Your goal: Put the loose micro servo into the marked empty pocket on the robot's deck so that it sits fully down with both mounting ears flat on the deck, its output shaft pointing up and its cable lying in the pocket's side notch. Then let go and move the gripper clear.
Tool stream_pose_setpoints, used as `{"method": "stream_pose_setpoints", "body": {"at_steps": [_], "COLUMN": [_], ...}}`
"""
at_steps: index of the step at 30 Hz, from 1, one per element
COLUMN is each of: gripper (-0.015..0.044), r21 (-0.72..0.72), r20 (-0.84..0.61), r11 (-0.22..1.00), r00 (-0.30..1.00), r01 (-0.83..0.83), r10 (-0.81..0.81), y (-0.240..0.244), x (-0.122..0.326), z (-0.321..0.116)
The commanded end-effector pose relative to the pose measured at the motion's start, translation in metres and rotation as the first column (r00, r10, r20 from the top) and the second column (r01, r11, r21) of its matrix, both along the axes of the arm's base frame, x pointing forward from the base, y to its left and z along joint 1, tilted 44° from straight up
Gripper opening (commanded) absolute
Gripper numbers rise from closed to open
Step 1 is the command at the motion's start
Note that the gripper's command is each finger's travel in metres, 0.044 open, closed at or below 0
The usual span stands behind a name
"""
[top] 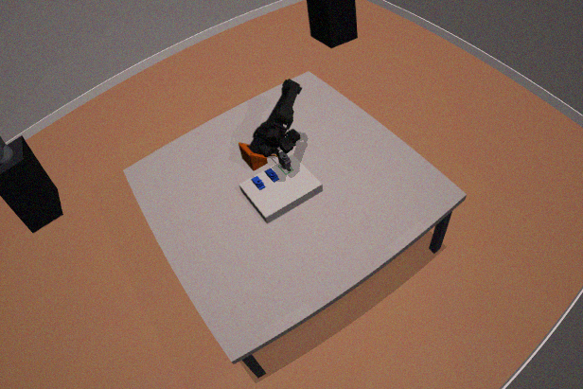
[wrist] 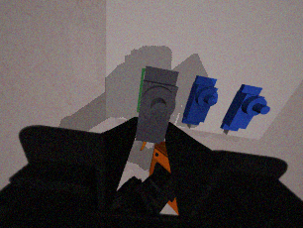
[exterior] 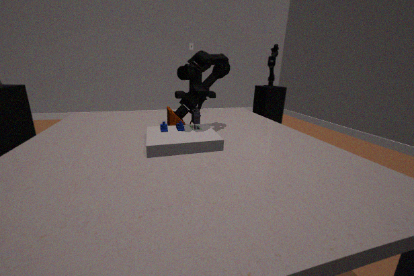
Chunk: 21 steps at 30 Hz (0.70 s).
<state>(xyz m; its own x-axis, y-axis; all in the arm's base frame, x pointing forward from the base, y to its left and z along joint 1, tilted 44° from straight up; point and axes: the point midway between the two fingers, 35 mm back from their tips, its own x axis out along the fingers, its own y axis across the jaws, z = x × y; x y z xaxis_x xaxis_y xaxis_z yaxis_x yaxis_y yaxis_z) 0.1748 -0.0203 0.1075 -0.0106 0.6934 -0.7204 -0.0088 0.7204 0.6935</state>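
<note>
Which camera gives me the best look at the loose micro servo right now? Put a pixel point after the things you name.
The wrist view: the gray micro servo point(top: 285, 160) point(exterior: 196, 117) point(wrist: 157, 104) appears largest there, its round top boss visible between the gripper's fingers. The top view shows it small over the deck's edge; the exterior view shows only its small upright side.

We find the worktop point(top: 331, 245) point(exterior: 201, 201) pale grey and faintly speckled; directly upon it rests a light slab-like deck point(top: 289, 198) point(exterior: 181, 136) point(wrist: 238, 45), lying flat, clear of the worktop's edges.
</note>
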Motion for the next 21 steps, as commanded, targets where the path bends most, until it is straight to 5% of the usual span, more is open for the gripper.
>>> {"method": "stream_pose_setpoints", "body": {"at_steps": [1,21], "gripper": [0.0000,0.0000], "r21": [0.000,0.000], "r20": [0.001,0.001], "r11": [1.000,1.000], "r00": [1.000,1.000], "r01": [0.004,0.004], "r10": [-0.004,-0.004], "y": [0.0033,0.0116], "x": [0.0003,0.0008], "z": [-0.0034,-0.0117]}}
